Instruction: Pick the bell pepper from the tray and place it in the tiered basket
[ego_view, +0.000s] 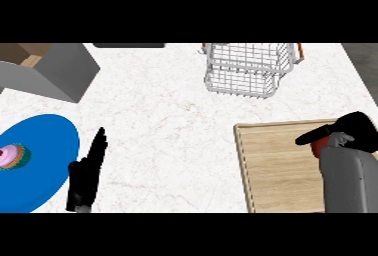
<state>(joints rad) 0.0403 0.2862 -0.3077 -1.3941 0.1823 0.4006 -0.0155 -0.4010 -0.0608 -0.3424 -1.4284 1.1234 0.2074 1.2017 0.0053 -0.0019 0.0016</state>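
Observation:
A wooden tray (277, 165) lies at the right of the marble counter. My right hand (347, 131) hovers over its right part, fingers curled down around a red bell pepper (320, 147), of which only a small patch shows below the thumb. The white wire tiered basket (244, 70) stands at the back, up and to the left of that hand, with nothing visible inside. My left hand (87, 172) rests at the lower left, fingers straight and pointing up, holding nothing.
A blue plate (44, 155) with a pink cupcake (12, 156) sits at the left edge, just beside the left hand. A grey box (52, 70) stands at the back left. A dark object (129, 45) lies at the back edge.

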